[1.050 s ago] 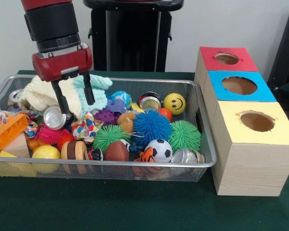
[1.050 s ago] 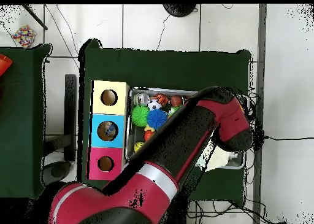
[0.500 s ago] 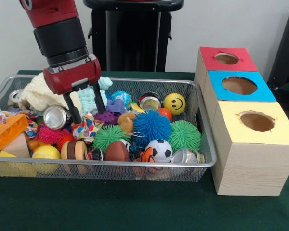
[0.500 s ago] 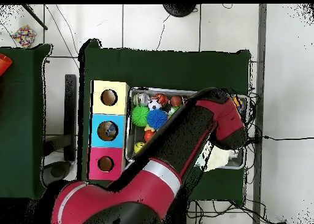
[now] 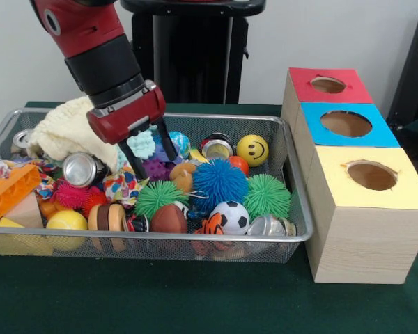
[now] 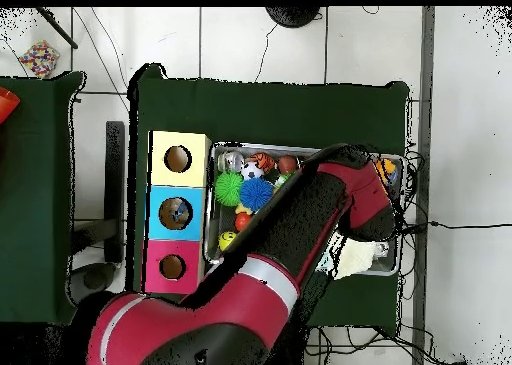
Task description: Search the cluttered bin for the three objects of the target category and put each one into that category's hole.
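The wire bin (image 5: 298,209) is heaped with toys, balls, cans and cloths. My gripper (image 5: 157,168) hangs over its middle left, open over a pale teal knitted cloth (image 5: 143,144) that bunches between the fingers. A cream knitted cloth (image 5: 66,129) lies behind it at the bin's back left. A silver can (image 5: 80,169) lies just left of the gripper, and a purple spiky toy (image 5: 155,169) sits under it. In the overhead view my arm (image 6: 310,221) covers most of the bin (image 6: 300,147) and hides the gripper.
Right of the bin stand three boxes with holes: red (image 5: 303,80), blue (image 5: 313,132), yellow (image 5: 334,181). In the bin are a blue spiky ball (image 5: 218,182), green spiky balls (image 5: 267,196), a smiley ball (image 5: 252,149), a soccer ball (image 5: 229,216) and another can (image 5: 268,225).
The gripper has moved right from the cloth pile toward the bin's middle, tilting, and the teal cloth has stayed beside the cream cloth.
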